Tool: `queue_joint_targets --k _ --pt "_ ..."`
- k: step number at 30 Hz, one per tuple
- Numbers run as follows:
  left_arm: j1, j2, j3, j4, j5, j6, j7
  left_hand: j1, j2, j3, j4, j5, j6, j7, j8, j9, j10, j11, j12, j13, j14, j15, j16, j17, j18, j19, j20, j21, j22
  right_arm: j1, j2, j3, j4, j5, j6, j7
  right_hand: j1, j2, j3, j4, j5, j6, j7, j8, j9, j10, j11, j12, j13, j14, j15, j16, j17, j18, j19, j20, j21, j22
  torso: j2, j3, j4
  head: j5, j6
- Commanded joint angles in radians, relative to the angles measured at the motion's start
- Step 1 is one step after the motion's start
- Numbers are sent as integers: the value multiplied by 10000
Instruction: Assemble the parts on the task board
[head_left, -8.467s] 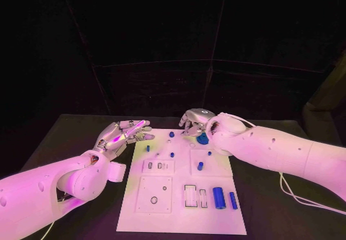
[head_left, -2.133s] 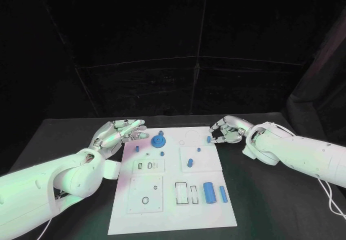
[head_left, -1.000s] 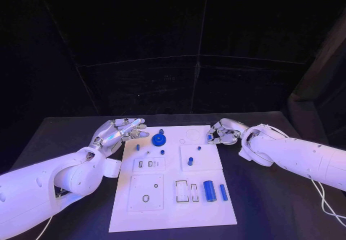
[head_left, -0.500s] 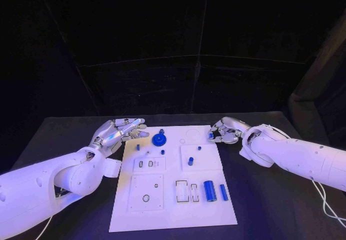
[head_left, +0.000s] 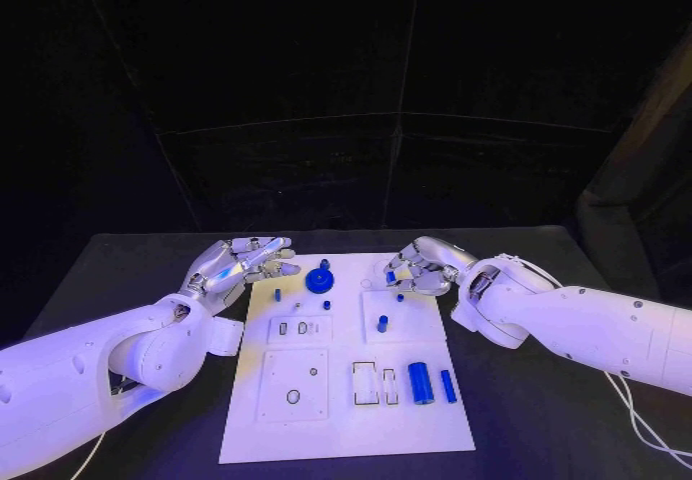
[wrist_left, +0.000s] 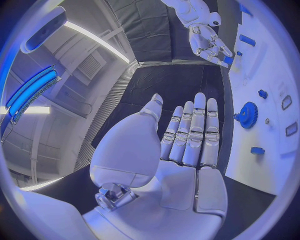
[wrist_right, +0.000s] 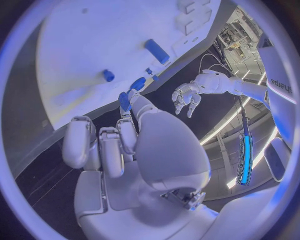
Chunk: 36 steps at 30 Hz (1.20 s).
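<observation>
The white task board (head_left: 346, 430) lies in the middle of the table. My right hand (head_left: 415, 268) hovers over its far right part and pinches a small blue part (wrist_right: 125, 101) between thumb and finger. My left hand (head_left: 238, 265) is open, fingers straight and apart, just off the board's far left corner, holding nothing. A blue gear (head_left: 320, 281) stands on the board beside the left hand, also seen as the gear (wrist_left: 248, 115) in the left wrist view. Small blue pegs (head_left: 381, 323) stand mid-board. Two blue cylinders (head_left: 420, 382) lie near the right edge.
White rectangular blocks with slots and holes (head_left: 300, 378) sit on the board's left half, with two outlined rectangular slots (head_left: 375, 384) beside the cylinders. Bare black table (head_left: 562, 440) flanks the board on both sides.
My right hand has moved left, from the board's far right edge to above its far right part, now pinching the small blue part. The left hand has stayed put.
</observation>
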Motion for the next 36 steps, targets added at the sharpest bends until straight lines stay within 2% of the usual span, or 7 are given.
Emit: queue_joint_targets --k 1,10,11,15,18,23,36 --pt "36 6 8 -31 -8 76 31 2 136 0 -69 -61 -24 36 -31 -11 20 50 -44 -11 34 52 -53 12 160 68 -23 -45 -10 27 318 3 272 -436 -254 -971 -100 -7 89 -7 -58 29 43 -4 -5 -89 4 -54 -296 892 -69 50 1965 -71 26 -51 34 0 -13 -45 38 85 -69" --pt "81 94 9 -348 23 41 77 4 140 -3 -78 -62 -22 36 -33 -11 22 50 -47 -10 36 52 -60 16 160 70 -23 -50 -13 22 1465 -6 353 -1137 223 -1679 -115 -1 136 -19 -63 43 44 -11 -5 -134 5 -116 -359 889 -67 44 1953 -71 27 -48 33 0 -28 -108 84 294 -259" --pt "83 104 9 -374 39 38 81 4 140 -3 -78 -62 -22 36 -33 -11 22 50 -47 -10 36 52 -60 16 160 70 -23 -50 -13 8 1579 -8 335 -1177 279 -1755 -131 -1 152 -19 -70 50 45 -14 -5 -151 7 -139 -381 885 -66 37 1937 -68 20 -47 27 -13 -31 -127 98 294 -285" --pt "87 134 9 -450 75 19 99 4 140 -3 -78 -62 -22 36 -33 -11 22 50 -47 -10 36 52 -60 16 160 70 -23 -50 -13 -41 2052 -19 148 -1314 435 -2005 -142 2 172 -22 -74 58 44 -16 -5 -163 7 -155 -396 884 -65 34 1932 -69 20 -46 26 -13 -29 -104 44 420 -327" --pt "89 163 10 -474 87 16 113 7 145 -3 -86 -62 -17 34 -32 -9 28 48 -47 -10 41 50 -63 19 161 73 -23 -53 -14 -89 2406 -39 -80 -1511 558 -2119 -148 2 195 -30 -72 64 43 -19 -5 -177 7 -173 -412 880 -65 27 1915 -68 19 -45 24 -15 -35 -133 84 437 -370" --pt "89 177 10 -479 92 17 127 7 145 -3 -86 -62 -17 34 -32 -9 28 48 -47 -10 41 50 -63 19 161 73 -23 -53 -14 -173 2742 -64 -387 -1727 678 -2162 -150 1 198 -31 -72 64 43 -20 -5 -177 7 -173 -411 884 -65 35 1935 -70 24 -45 28 -5 -37 -113 77 555 -412" --pt "90 181 10 -518 95 22 131 7 145 -3 -86 -62 -17 34 -32 -9 28 48 -47 -10 41 50 -63 19 161 73 -23 -53 -14 -390 3041 -93 -488 -2033 1047 -2150 -175 -13 217 -38 -86 69 45 -27 -5 -180 9 -177 -412 883 -64 32 1930 -69 22 -43 25 -8 -30 -95 39 704 -553"
